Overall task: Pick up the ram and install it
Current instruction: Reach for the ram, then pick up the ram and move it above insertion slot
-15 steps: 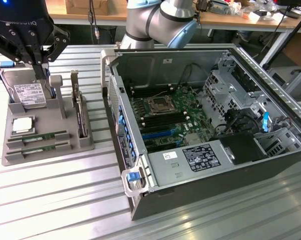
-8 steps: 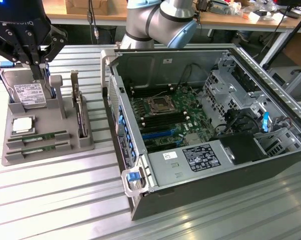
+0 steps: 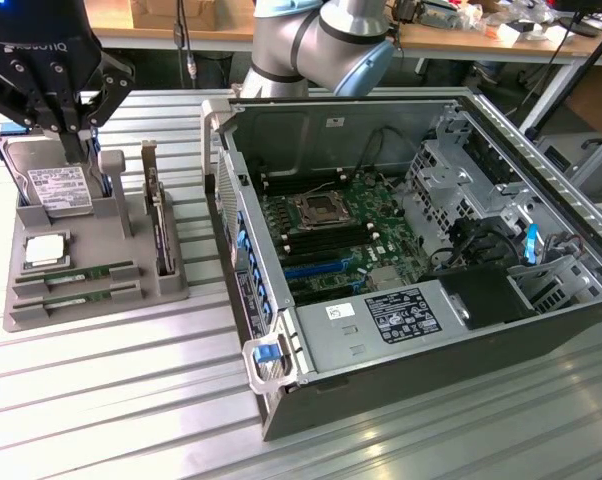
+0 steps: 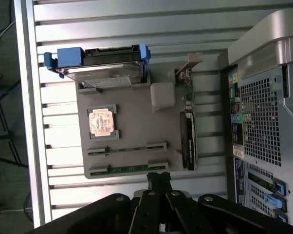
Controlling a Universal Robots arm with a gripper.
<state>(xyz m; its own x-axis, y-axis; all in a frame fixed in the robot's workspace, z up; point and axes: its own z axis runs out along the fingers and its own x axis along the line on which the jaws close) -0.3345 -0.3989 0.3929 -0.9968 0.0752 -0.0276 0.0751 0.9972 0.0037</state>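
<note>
While my hand (image 3: pixel 78 150) hangs clenched on nothing above the gray tray (image 3: pixel 91 312), I see both ram sticks (image 3: pixel 81 271) lying in it.

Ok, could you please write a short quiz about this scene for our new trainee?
1. How many ram sticks lie in the gray tray?
2. True or false: the end effector holds a ram stick.
3. Which part in the tray is nearest the computer case? A the hard drive, B the card with a metal bracket, C the processor.
Key: 1 two; 2 false; 3 B.
</note>
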